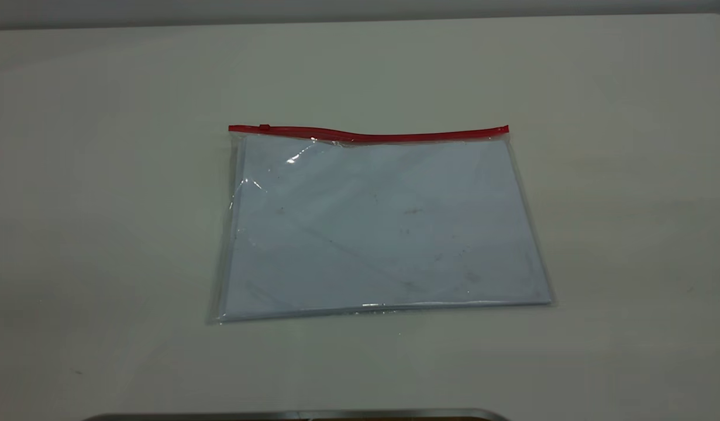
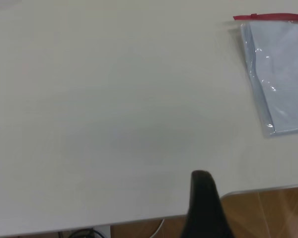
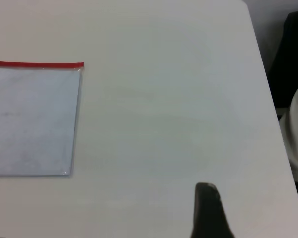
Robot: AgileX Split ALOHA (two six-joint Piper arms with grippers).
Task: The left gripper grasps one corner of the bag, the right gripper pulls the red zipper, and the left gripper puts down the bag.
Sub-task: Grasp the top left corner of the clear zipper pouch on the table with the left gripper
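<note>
The bag (image 1: 377, 225) lies flat in the middle of the white table (image 1: 629, 204), with a pale blue sheet inside. The red zipper (image 1: 368, 135) runs along its far long edge, with the small red slider (image 1: 264, 127) near the left end. Neither gripper shows in the exterior view. In the left wrist view, a black tip of the left gripper (image 2: 201, 179) hovers over the table's near edge, well apart from the bag's corner (image 2: 283, 74). In the right wrist view, a black tip of the right gripper (image 3: 206, 191) is over bare table, well apart from the bag (image 3: 30, 119) and zipper (image 3: 35, 64).
The table's near edge and the wooden floor (image 2: 268, 213) show in the left wrist view, with cables (image 2: 84, 232) below the edge. A dark object (image 3: 293, 54) stands beyond the table's side edge. A metal strip (image 1: 295, 415) lies at the table's front.
</note>
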